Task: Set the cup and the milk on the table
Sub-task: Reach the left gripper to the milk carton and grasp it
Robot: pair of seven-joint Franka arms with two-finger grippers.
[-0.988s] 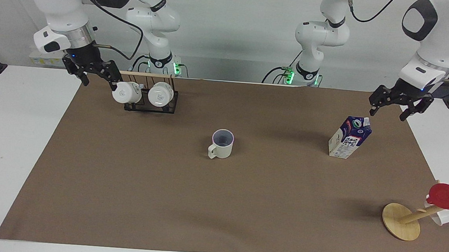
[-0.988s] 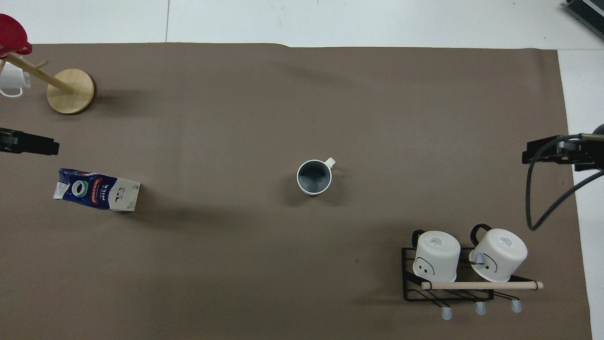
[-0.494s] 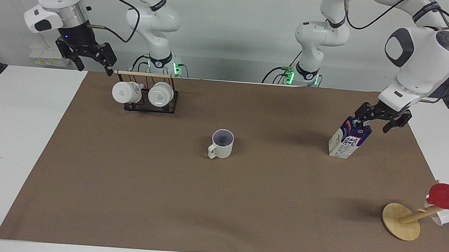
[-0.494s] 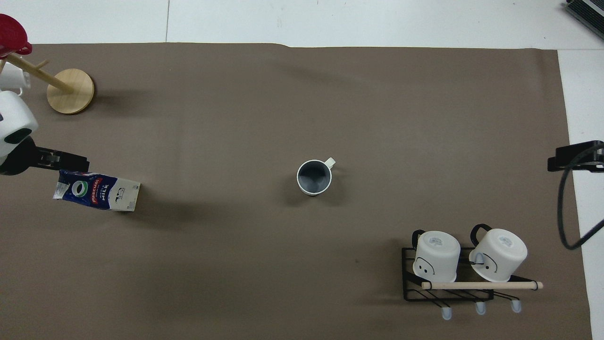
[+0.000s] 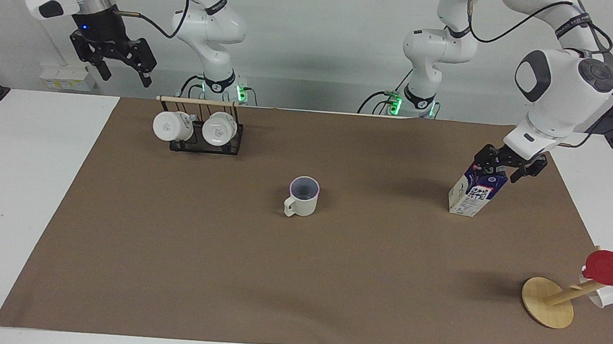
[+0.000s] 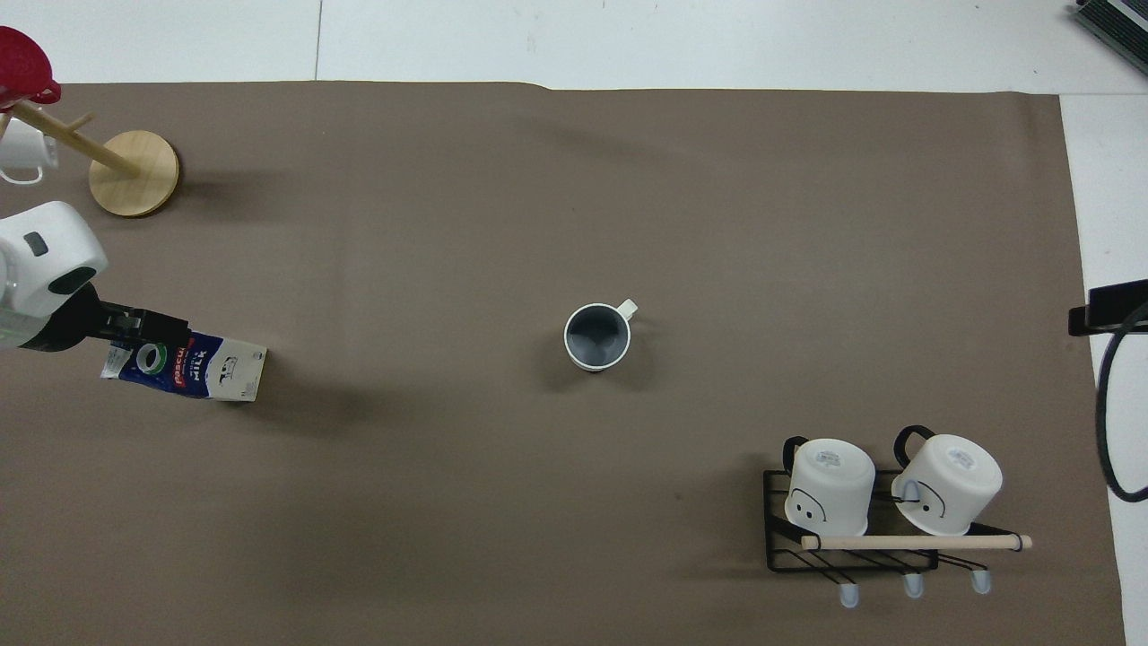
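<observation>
Facing view is showing you the left gripper [image 5: 509, 165] straddling the top of the milk [image 5: 475, 192], fingers spread and not yet clamping; the carton is standing on the table [image 5: 171, 249] near the left arm's end. You should be closing squarely, avoiding tipping it. The right gripper [image 5: 122, 64] is waiting unclenched above the rack [image 5: 201, 132]; the cup [image 5: 303, 196] is sitting mid-mat.

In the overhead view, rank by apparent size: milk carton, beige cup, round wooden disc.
1. milk carton, partly covered by the left gripper
2. round wooden disc
3. beige cup
The disc and cup look close in size; that order is unsure.
</observation>
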